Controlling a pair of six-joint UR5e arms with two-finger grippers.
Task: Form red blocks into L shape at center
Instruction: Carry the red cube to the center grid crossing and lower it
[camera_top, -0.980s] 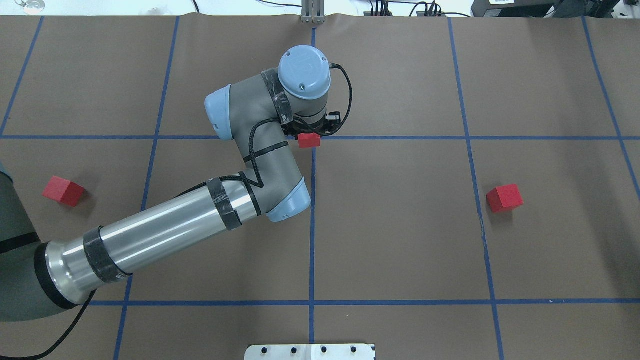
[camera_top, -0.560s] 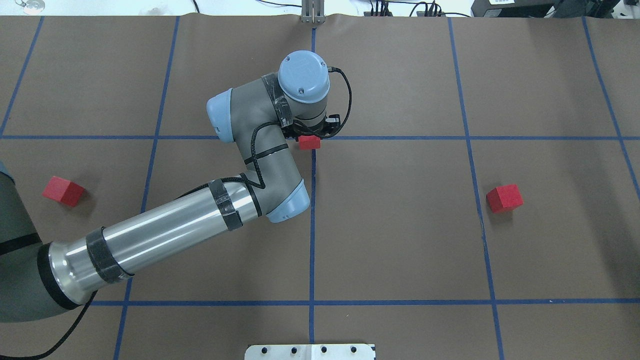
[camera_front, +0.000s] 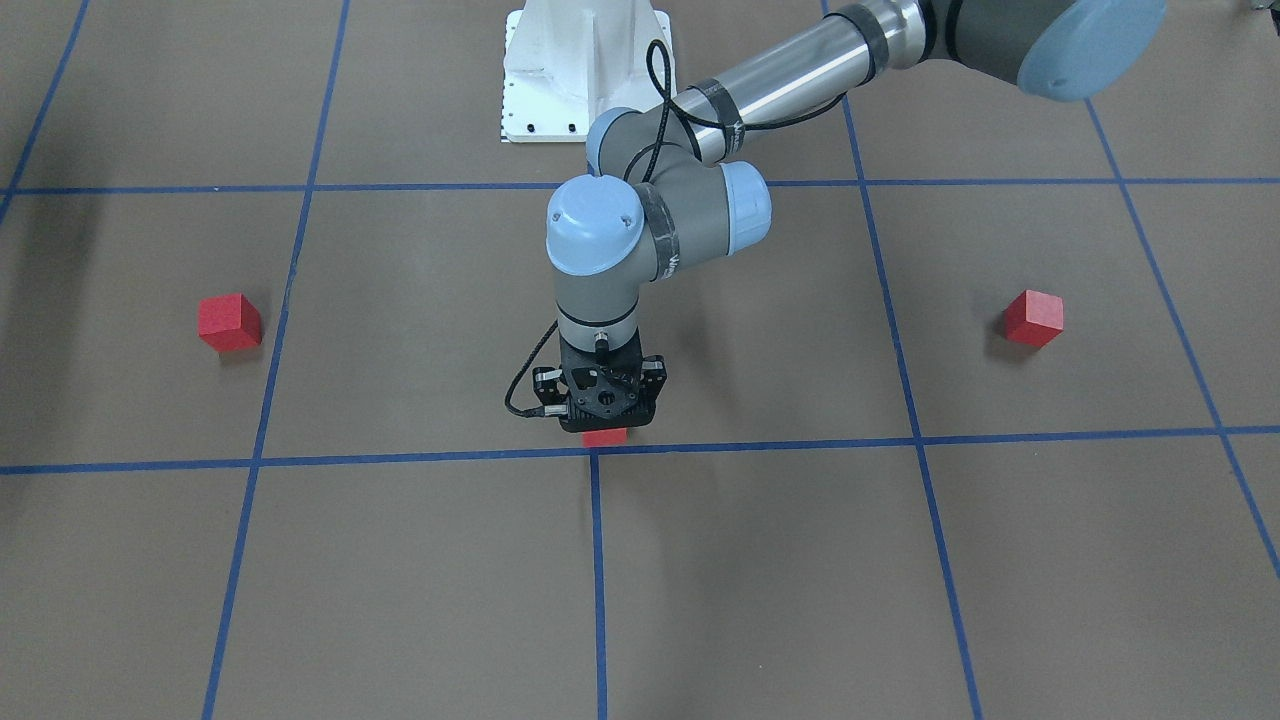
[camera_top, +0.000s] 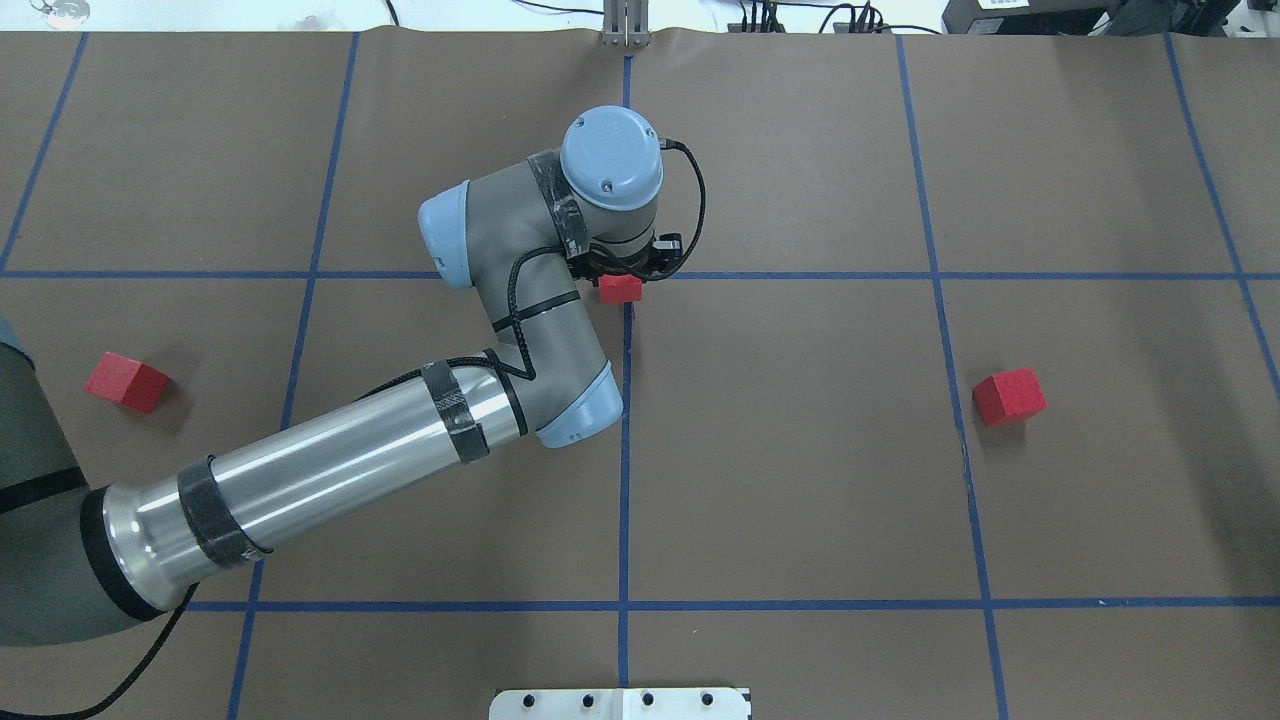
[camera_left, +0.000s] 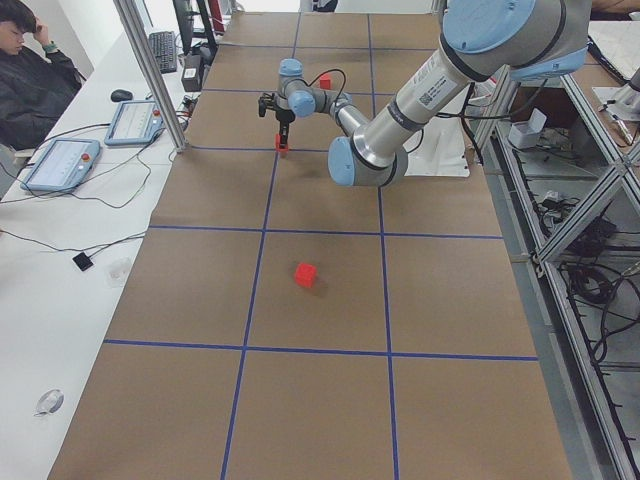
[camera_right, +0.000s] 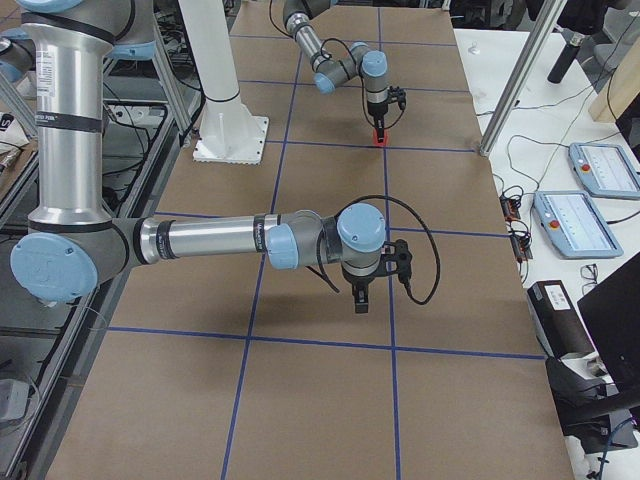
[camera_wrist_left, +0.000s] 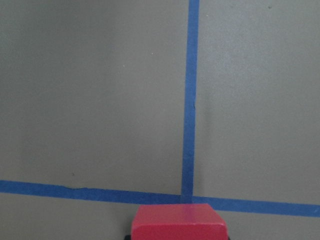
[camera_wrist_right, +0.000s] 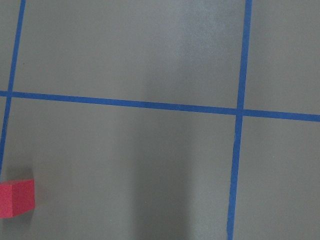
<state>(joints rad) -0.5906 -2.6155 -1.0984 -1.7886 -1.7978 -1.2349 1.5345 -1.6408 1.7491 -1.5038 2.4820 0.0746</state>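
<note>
My left gripper (camera_top: 622, 276) is shut on a red block (camera_top: 620, 289) and holds it low, at or just above the table, at the central crossing of the blue tape lines; the front view shows the block (camera_front: 605, 437) under the black gripper head (camera_front: 600, 395), and the left wrist view shows it (camera_wrist_left: 178, 223) at the bottom edge. A second red block (camera_top: 125, 382) lies far left. A third red block (camera_top: 1009, 396) lies at the right and also shows in the right wrist view (camera_wrist_right: 16, 198). My right gripper (camera_right: 360, 300) shows only in the exterior right view, high up; I cannot tell if it is open.
Blue tape lines (camera_top: 624, 450) divide the brown table into squares. The white base plate (camera_top: 620, 703) sits at the near edge. An operator (camera_left: 35, 60) and tablets (camera_left: 60, 165) are beside the far side of the table.
My left wrist has shifted slightly down, and the held red block has moved a little the same way. The other two blocks have not moved.
</note>
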